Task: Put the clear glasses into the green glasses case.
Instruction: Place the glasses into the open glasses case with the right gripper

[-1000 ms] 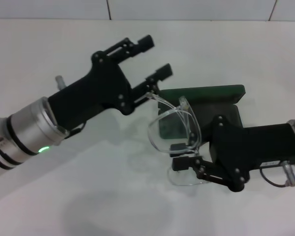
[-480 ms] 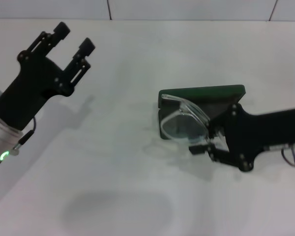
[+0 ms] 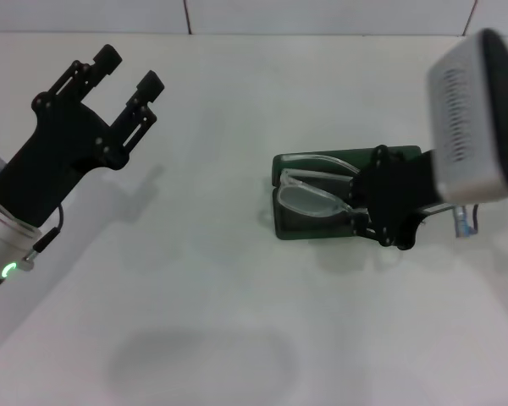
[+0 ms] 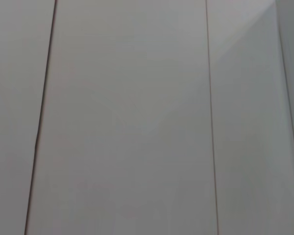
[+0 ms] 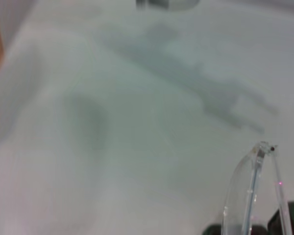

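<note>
Contrast between the views is marked: only the head view takes in the whole scene, with the dark green, flat, rounded-rectangular hinged glasses case (image 3: 322, 227) lying open on the white table (image 3: 237, 321) and both arms in frame. The left wrist view shows nothing but pale panelled surface crossed by thin dark seams. The right wrist view is blurred, showing the table, a grey shadow, and one end of the fully transparent plastic wraparound glasses (image 5: 252, 196) at close range; that arm's own fingers are not seen there.

In the head view the clear glasses (image 3: 317, 196) are seen above the open case, over its dark lining, lens toward the robot's left. The right gripper (image 3: 366, 213) is lowered at the end of the glasses nearer the robot's right, its black body covering that end of the case. Whether its fingers are closed on the frame or parted cannot be told.

The left gripper (image 3: 127, 74) is held well apart from the case, raised at the table's left, its two black fingers (image 3: 107, 57) spread with nothing between them.
</note>
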Robot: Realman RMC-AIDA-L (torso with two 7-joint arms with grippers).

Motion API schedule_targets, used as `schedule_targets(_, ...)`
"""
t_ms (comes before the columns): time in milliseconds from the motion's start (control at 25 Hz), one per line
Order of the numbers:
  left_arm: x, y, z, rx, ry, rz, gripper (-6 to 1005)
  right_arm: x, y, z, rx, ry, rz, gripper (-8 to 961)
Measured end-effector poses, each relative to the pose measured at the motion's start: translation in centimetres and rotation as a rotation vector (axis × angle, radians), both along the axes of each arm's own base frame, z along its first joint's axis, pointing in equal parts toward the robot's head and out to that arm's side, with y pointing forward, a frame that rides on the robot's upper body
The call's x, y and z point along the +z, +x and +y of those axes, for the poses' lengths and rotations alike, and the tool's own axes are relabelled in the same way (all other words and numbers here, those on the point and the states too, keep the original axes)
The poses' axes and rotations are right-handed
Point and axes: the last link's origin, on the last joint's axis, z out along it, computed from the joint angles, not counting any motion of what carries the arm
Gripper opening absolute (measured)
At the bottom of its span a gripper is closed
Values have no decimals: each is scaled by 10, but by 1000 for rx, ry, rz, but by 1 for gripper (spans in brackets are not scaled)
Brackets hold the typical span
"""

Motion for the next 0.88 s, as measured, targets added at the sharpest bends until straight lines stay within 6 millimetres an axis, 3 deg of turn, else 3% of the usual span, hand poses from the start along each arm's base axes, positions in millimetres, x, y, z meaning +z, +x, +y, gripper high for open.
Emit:
schedule_targets(320,-3,-3,2,30,-16,5,602,-29,-6,9,90,100,-249,122)
schedule_targets(880,-6,-1,9,43,-29,15,602,-44,1,12,159,160,-347,122)
